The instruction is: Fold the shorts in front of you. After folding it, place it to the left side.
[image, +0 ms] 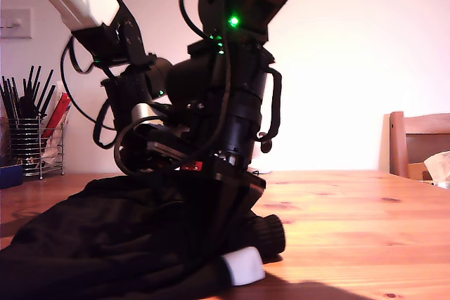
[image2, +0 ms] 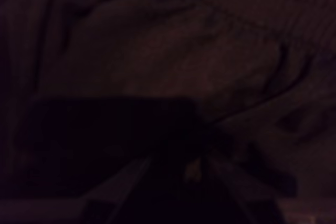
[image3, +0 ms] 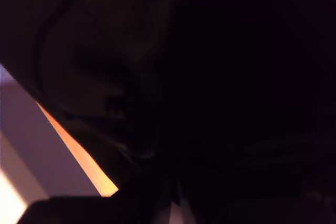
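Shorts (image: 105,244): black fabric, heaped in the lower left of the exterior view on the table (image: 351,223). A ribbed roll of waistband (image: 269,233) and a white trim patch (image: 243,266) show at the heap's edge toward the exterior view's right.

Arms: 2, both coming down from the top of the exterior view and crowded together over the shorts near the frame's centre. A green light (image: 233,20) glows on the nearer one. Which arm is first or second cannot be told.

My first gripper: its wrist view is filled with dark, creased fabric (image2: 173,51); jaws too dim to judge, open or closed cannot be told.

My second gripper: its wrist view is almost black, with a sliver of table (image3: 79,153) showing; jaw state cannot be told.

Cup of black sticks (image: 27,138): at the exterior view's left edge.

Chair (image: 420,144): at the exterior view's right edge.
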